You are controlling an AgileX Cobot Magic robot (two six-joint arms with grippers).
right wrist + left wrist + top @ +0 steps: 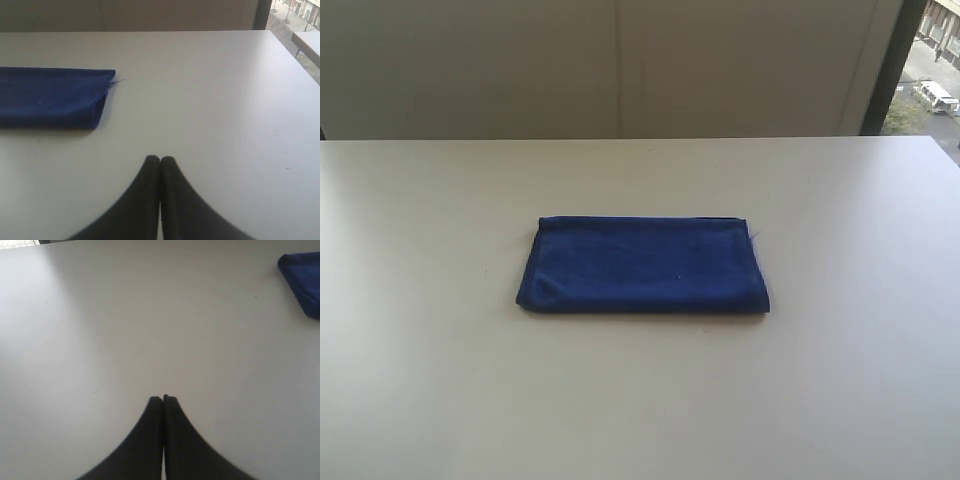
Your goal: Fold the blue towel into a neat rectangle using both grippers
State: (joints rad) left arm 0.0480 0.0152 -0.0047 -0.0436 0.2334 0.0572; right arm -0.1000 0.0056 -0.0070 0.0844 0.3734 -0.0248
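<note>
While the blue towel (pixel 642 264) lies folded into a flat rectangle near the middle of the exterior view, both grippers sit away from it with nothing in them. The towel rests on the white table (pixel 440 390), its long sides running across the frame. Its near edge looks rounded like a fold and its far edge is straight. The corners are a little soft. The lower left one bulges slightly, and a thin loose thread (pixel 757 237) sticks out at the upper right corner. A grey wall (pixel 520 60) stands behind the table's far edge, and a strip of window (pixel 930 70) in the upper right of the frame shows a street outside.

The left gripper (pixel 163 399) is closed, its two black fingers (pixel 145 445) pressed together tip to tip over the table surface, and it holds nothing. One blue corner of the towel shows in its wrist view, well apart from the fingertips. The right gripper (pixel 160 159) is likewise closed and empty, its fingers meeting in a thin seam above the table. Its wrist view shows the short end of the towel, with the layers stacked at the fold and the thread poking from one corner. That end is well away from the fingertips.
</note>
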